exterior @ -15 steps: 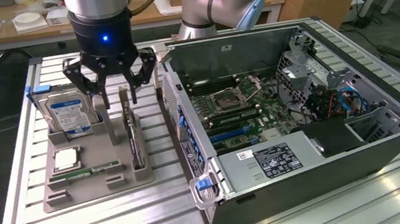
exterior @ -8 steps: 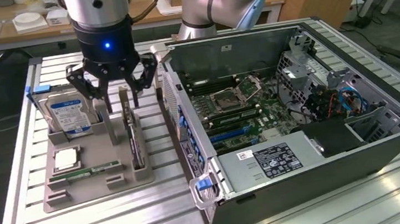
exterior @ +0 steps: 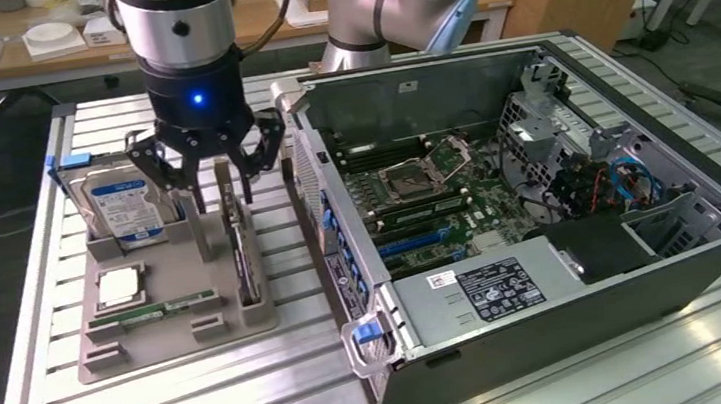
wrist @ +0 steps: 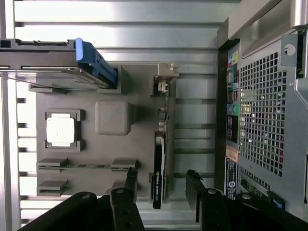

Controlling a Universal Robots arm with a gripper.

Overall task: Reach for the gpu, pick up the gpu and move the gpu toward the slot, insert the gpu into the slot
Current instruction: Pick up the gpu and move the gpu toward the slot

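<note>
**Item:** gpu (wrist: 160, 144). Thin, flat, dark card standing on its long edge in a groove of the grey fixture (exterior: 194, 270), along the side of the fixture nearest the open computer case (exterior: 535, 194).

**Appearance, edge-on from the wrist view:** a black section with small pale lettering at one end, a narrower brownish board through the middle and a pale metal bracket (wrist: 166, 72) at the other end.

**Tool:** gripper (wrist: 161, 185), black, poised over the fixture. Its fingers (wrist: 130, 179) are spread, one on each side of the card's black end, with a gap showing on both sides.

**Also in the fixture:**
- hard drive (exterior: 119, 202), blue-labelled and upright, on the side away from the case
- square processor chip (exterior: 119, 286), lying flat
</note>
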